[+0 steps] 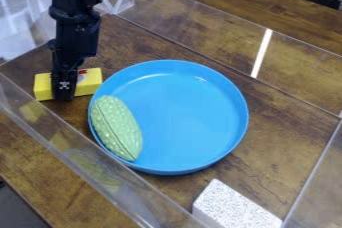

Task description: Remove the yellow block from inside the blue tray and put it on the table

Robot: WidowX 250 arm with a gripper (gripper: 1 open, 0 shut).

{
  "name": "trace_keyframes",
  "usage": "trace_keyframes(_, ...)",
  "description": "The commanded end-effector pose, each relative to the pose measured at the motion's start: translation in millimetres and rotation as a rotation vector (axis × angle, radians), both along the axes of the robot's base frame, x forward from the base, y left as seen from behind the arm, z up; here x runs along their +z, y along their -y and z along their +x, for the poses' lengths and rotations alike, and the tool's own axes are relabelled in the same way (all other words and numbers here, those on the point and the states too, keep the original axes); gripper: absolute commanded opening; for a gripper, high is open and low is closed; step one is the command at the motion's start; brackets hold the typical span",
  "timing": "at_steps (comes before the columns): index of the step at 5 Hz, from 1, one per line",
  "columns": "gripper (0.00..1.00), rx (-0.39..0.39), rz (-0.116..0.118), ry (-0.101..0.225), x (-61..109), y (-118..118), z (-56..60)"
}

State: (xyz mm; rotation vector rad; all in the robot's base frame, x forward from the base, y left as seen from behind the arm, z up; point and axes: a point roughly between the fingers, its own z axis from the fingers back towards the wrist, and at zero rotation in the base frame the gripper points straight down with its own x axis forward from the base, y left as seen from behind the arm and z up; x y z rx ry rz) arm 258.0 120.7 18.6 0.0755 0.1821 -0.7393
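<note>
The yellow block (51,88) with its white-and-red label lies on the dark wooden table (174,32), just left of the blue tray (187,107) and outside its rim. My black gripper (66,76) comes straight down onto the block, and its jaws are shut on it. The fingertips hide the middle of the block. The tray is round, bright blue and shallow.
A green textured oval item (116,126) leans on the tray's left inner rim. A white speckled foam block (238,208) sits at the front right. Clear acrylic walls (67,157) enclose the tabletop, close to the block's near side.
</note>
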Motion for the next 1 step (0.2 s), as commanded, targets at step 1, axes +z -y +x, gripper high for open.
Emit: trace_keyframes(1, 0.0, 0.007, 0.015, 0.042, 10.8, -5.5, 8.7)
